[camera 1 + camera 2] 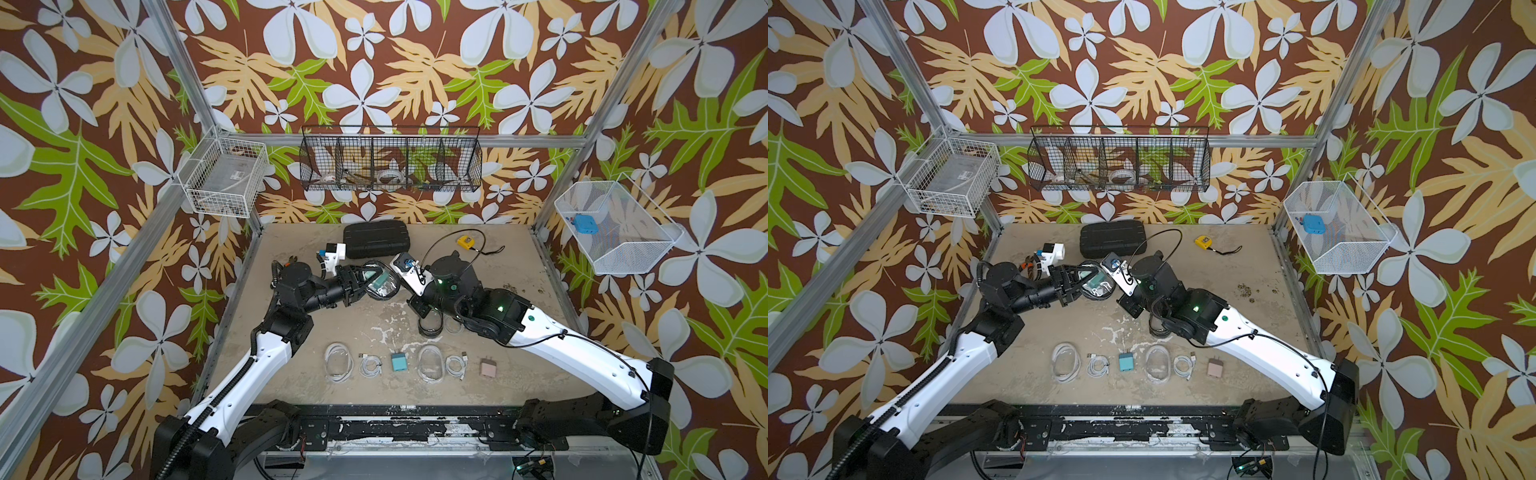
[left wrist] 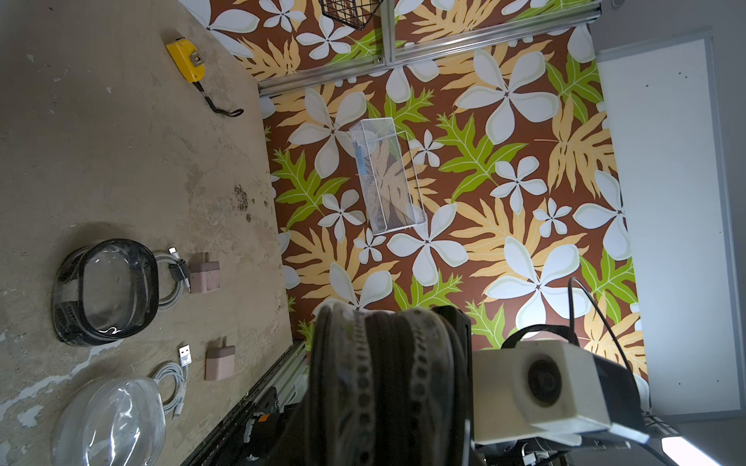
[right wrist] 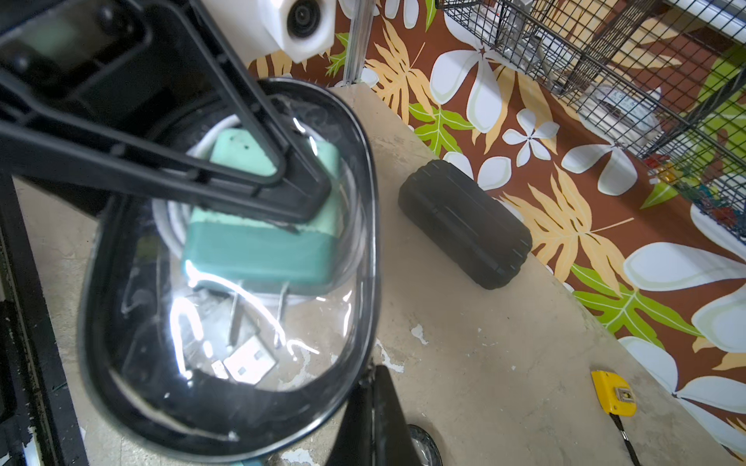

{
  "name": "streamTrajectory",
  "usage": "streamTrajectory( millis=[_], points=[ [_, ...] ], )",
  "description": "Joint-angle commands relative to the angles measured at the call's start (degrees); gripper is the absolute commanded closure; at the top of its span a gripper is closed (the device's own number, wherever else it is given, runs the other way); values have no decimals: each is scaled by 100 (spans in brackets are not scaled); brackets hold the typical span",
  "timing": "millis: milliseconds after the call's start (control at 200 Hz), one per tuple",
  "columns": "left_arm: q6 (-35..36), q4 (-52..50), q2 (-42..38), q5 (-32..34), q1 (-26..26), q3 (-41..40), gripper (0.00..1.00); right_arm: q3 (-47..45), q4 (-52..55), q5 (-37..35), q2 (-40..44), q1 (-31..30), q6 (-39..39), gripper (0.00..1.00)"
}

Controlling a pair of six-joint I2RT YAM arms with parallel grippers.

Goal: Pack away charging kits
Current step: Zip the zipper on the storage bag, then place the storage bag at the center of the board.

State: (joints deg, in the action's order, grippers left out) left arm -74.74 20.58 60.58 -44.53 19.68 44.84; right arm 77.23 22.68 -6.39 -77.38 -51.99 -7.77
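Left gripper [image 1: 365, 283] clamped on black-rimmed case [image 3: 306, 322], just in front of ribbed box [image 3: 464, 224]. Teal plug [image 3: 258, 254] and cable [image 3: 177, 218] inside case. Right gripper [image 3: 373, 407] pinched closed at case rim. Label [image 1: 238, 175] in white basket [image 1: 216, 208] too small to read.

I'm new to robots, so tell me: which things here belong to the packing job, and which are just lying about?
Job: black-rimmed cases, clear cases, white cables, teal plugs, pink plugs.
Lying about: large black ribbed case, yellow tape measure, blue block.
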Motion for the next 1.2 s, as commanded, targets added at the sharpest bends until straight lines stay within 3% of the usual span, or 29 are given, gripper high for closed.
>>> streamTrajectory(
  millis=[0,235,375,475,556,621,671,801,836,1196],
  points=[
    [360,-80,-49,-879,18,-54,100,190,-595,264,-15,107,-40,100],
    [721,-317,-119,-1110,27,-269,100,528,-551,1078,-263,191,-132,100],
    [864,-345,-149,-1201,36,-402,100,653,-416,989,-503,343,-34,100],
    [811,-201,-191,-822,-109,-552,100,653,-255,924,-515,492,198,100],
    [739,330,-3,-464,-240,-782,100,461,-117,1176,-358,713,405,77],
    [1165,229,347,19,-252,-823,100,114,-141,1251,-140,832,542,61],
    [1477,226,696,323,-254,-836,100,-148,-136,1275,4,903,668,55],
    [2234,265,1697,602,-236,-575,100,-711,-84,1686,162,1194,1146,51],
    [2443,247,1966,619,-234,-464,100,-841,-112,1804,172,1242,1260,35],
    [4349,-1019,4304,1179,-205,787,99,-1210,-448,1957,59,1271,1423,33]
  ],
)
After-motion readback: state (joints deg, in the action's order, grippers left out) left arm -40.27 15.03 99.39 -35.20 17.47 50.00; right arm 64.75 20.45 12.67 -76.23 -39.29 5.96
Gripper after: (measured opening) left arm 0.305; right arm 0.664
